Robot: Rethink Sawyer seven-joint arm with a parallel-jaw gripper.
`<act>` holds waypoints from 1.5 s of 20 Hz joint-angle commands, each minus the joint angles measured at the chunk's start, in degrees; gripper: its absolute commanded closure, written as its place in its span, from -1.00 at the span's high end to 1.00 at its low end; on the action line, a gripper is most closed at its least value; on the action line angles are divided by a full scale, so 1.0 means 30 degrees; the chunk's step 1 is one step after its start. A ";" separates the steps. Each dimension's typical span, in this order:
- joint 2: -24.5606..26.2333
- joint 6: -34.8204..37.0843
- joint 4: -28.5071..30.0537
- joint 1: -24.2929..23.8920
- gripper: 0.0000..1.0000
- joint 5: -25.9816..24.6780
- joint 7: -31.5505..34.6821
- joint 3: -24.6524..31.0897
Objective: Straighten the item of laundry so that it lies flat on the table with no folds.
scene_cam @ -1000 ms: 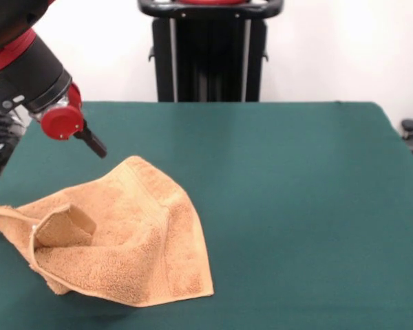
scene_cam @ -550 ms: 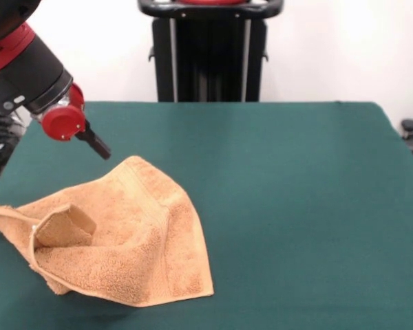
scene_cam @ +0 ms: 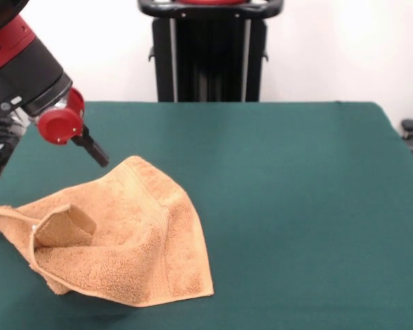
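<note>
Fluffy terry towel [scene_cam: 124, 240] on matt felt-like table [scene_cam: 296, 206]

The large dark green felt-covered table [scene_cam: 296, 206] lies bare over its whole right half and across the far strip, so a gripper has open passage there from the right edge to the middle. The only thing on the surface is the crumpled orange-tan terry-cloth towel [scene_cam: 117, 237], bunched at the near left, its folds rising above the cloth and its left tip reaching the table's left edge. Just left of the towel's far peak, the red and black arm's dark gripper tip [scene_cam: 96, 155] hangs well above the table, taking up the far-left approach. A black upright pedestal [scene_cam: 210, 51] stands behind the far edge.
</note>
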 commanded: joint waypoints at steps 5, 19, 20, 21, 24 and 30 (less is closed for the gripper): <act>0.1244 0.4601 0.1716 0.0329 -1.00 0.0795 -0.6167 0.3174; 0.1783 0.3234 0.0776 -0.0949 -1.00 0.0340 -0.6612 0.4962; 0.1642 0.2758 0.0744 -0.1184 -1.00 0.0348 -0.6640 0.5234; 0.1541 0.2543 0.0777 -0.1304 -1.00 0.0335 -0.6677 0.5407; 0.1412 0.1373 0.0544 -0.1821 -1.00 0.0153 -0.6310 0.6026; 0.1437 -0.0256 0.0193 -0.2079 -1.00 -0.0698 -0.4959 0.6595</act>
